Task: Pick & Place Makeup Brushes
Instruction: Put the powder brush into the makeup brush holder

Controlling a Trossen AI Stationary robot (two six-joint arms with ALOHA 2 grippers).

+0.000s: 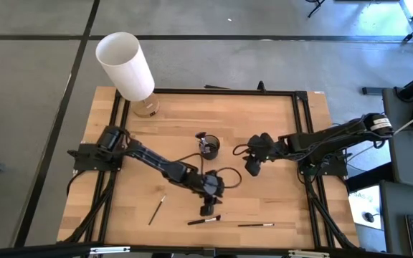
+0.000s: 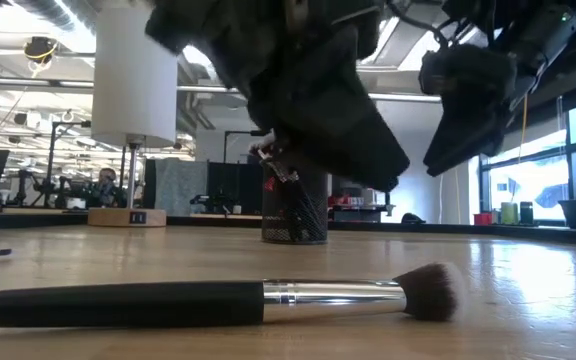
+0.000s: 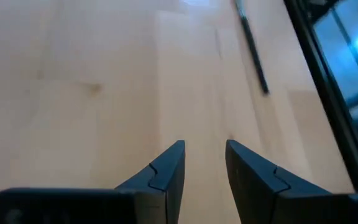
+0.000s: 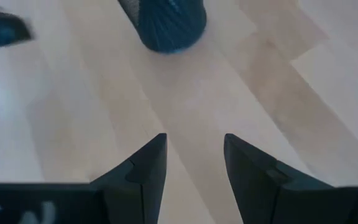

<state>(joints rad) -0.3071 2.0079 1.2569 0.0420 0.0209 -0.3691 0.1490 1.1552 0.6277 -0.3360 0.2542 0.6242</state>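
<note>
Left gripper (image 1: pixel 206 209) hangs low over the near middle of the wooden table (image 1: pixel 120 186), fingers (image 3: pixel 166 171) parted by a narrow gap and holding nothing. The nearest makeup brush, a black-handled brush with a fluffy tip (image 1: pixel 203 221), lies flat on the table just on the near side of that gripper, its long axis running left to right, bristles toward the right; the left arm is clearly the nearer one to it. A thin brush (image 1: pixel 255 225) lies further right along the near edge, also left to right, and a third brush (image 1: pixel 156 209) rests to the left, set diagonally. The black mesh cup (image 1: pixel 209 147), already holding some brushes, stands at mid-table, beyond the left gripper. Right gripper (image 1: pixel 252 169) waits right of the cup, its fingers (image 4: pixel 143 167) moderately apart and empty. A white-shaded lamp (image 1: pixel 125 66) stands at the far left corner; an open office shows beyond the table
</note>
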